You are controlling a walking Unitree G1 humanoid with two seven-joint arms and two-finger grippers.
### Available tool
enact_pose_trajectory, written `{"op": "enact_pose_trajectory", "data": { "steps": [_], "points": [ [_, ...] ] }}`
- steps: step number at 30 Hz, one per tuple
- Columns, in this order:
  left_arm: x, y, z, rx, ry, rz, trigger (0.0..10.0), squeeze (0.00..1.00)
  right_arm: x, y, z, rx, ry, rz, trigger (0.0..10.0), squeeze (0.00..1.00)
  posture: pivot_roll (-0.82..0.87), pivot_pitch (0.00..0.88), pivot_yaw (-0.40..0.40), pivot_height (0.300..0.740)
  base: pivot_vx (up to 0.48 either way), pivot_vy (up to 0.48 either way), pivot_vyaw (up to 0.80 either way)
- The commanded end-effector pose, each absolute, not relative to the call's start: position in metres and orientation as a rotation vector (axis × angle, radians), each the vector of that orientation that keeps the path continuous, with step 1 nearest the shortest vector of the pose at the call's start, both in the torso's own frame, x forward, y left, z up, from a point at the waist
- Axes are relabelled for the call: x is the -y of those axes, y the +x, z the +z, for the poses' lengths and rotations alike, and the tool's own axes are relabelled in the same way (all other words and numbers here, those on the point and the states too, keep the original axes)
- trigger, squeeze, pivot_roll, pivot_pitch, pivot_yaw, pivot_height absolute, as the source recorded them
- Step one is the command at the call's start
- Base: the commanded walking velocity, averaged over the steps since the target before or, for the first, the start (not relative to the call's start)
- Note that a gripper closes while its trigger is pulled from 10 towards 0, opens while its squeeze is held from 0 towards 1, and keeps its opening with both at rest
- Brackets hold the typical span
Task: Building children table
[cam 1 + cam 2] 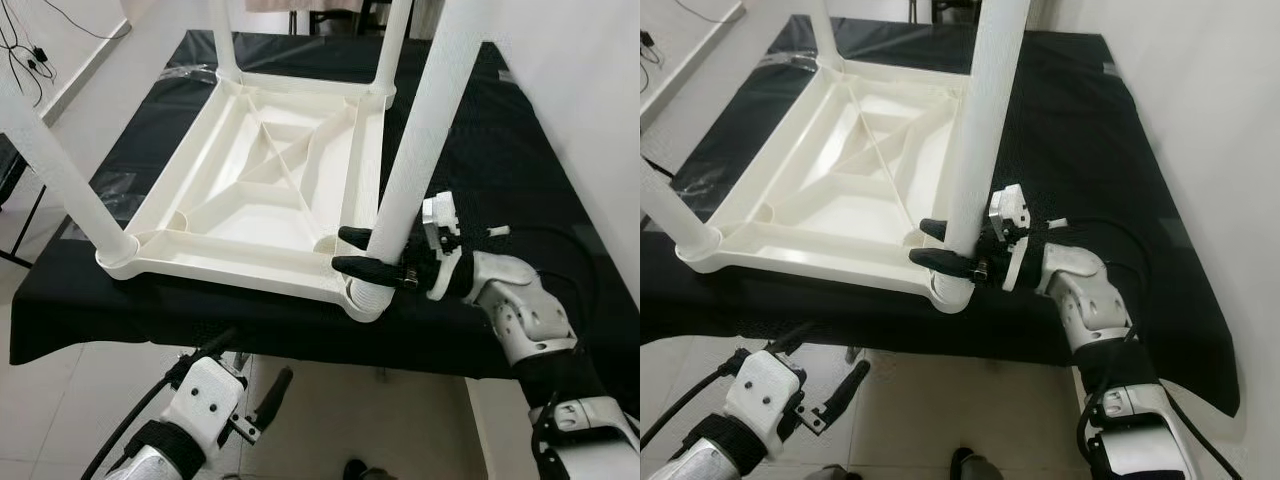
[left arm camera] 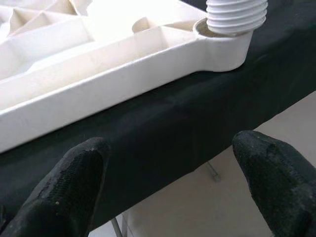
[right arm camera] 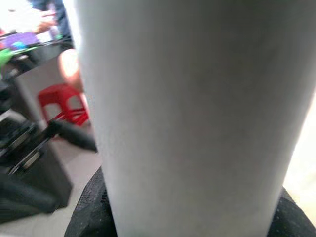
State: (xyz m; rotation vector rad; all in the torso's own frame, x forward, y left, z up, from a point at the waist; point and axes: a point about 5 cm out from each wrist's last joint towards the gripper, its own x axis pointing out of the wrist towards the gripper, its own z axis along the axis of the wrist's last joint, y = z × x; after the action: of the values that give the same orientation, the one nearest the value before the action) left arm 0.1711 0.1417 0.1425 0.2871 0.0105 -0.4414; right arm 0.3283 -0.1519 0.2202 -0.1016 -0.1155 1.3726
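Note:
A white plastic children's table point(image 1: 250, 180) lies upside down on a black-covered worktable point(image 1: 500, 160), with a white leg standing up at each corner. My right gripper point(image 1: 348, 250) is shut on the near-right leg point(image 1: 425, 130) just above its socket, one black finger on each side. In the right wrist view that leg point(image 3: 192, 113) stands close up, and a dark finger pad point(image 3: 91, 212) sits against it. My left gripper point(image 1: 250, 385) hangs open below the worktable's front edge. Its fingers point(image 2: 64, 187) face the ribbed foot of the near-right leg point(image 2: 236, 15) in its corner socket point(image 2: 222, 47).
The near-left leg point(image 1: 60, 170) and the far legs point(image 1: 225, 40) rise around the frame. A white wall runs along the right; tiled floor point(image 1: 330, 420) lies below the front edge. Cables point(image 1: 30, 50) trail at the far left. A red stool point(image 3: 64, 98) stands in the background.

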Motion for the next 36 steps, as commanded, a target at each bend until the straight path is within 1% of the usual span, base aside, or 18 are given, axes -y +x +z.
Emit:
{"op": "enact_pose_trajectory", "data": {
  "steps": [1, 8, 11, 12, 18, 22, 27, 32, 36],
  "points": [
    [-0.144, 0.165, 0.141, -0.044, 0.305, -0.452, 10.0, 0.00, 0.154, 0.327, 0.217, 0.092, -0.136, 1.424, 10.0, 0.00, 0.24, 0.342, -0.019, 0.740, 0.000, 0.000, 0.00],
    [-0.144, 0.162, 0.146, -0.044, 0.312, -0.452, 10.0, 0.00, 0.149, 0.327, 0.211, 0.051, -0.196, 1.489, 10.0, 0.00, 0.24, 0.358, -0.015, 0.740, 0.000, 0.000, 0.00],
    [-0.144, 0.161, 0.148, -0.047, 0.313, -0.453, 10.0, 0.00, 0.142, 0.327, 0.211, 0.042, -0.222, 1.542, 10.0, 0.00, 0.25, 0.364, -0.013, 0.740, 0.000, 0.000, 0.00],
    [-0.142, 0.158, 0.150, -0.053, 0.319, -0.454, 10.0, 0.00, 0.135, 0.329, 0.214, 0.043, -0.239, 1.592, 10.0, 0.00, 0.26, 0.377, -0.019, 0.740, 0.000, 0.000, 0.00],
    [-0.141, 0.155, 0.152, -0.059, 0.318, -0.447, 10.0, 0.00, 0.125, 0.338, 0.221, 0.065, -0.241, 1.619, 10.0, 0.00, 0.27, 0.385, -0.027, 0.740, 0.000, 0.000, 0.00],
    [-0.141, 0.154, 0.153, -0.061, 0.319, -0.442, 10.0, 0.00, 0.126, 0.340, 0.223, 0.065, -0.245, 1.622, 10.0, 0.00, 0.27, 0.388, -0.027, 0.740, 0.000, 0.000, 0.00],
    [-0.142, 0.151, 0.155, -0.068, 0.324, -0.438, 10.0, 0.00, 0.136, 0.345, 0.229, 0.048, -0.265, 1.623, 10.0, 0.00, 0.27, 0.398, -0.029, 0.740, 0.000, 0.000, 0.00],
    [-0.141, 0.151, 0.156, -0.068, 0.324, -0.441, 10.0, 0.00, 0.141, 0.350, 0.234, 0.052, -0.271, 1.603, 10.0, 0.00, 0.27, 0.400, -0.030, 0.740, 0.000, 0.000, 0.00],
    [-0.140, 0.151, 0.157, -0.068, 0.323, -0.442, 10.0, 0.00, 0.143, 0.350, 0.235, 0.041, -0.275, 1.624, 10.0, 0.00, 0.27, 0.402, -0.031, 0.740, 0.000, 0.000, 0.00]
  ]
}}
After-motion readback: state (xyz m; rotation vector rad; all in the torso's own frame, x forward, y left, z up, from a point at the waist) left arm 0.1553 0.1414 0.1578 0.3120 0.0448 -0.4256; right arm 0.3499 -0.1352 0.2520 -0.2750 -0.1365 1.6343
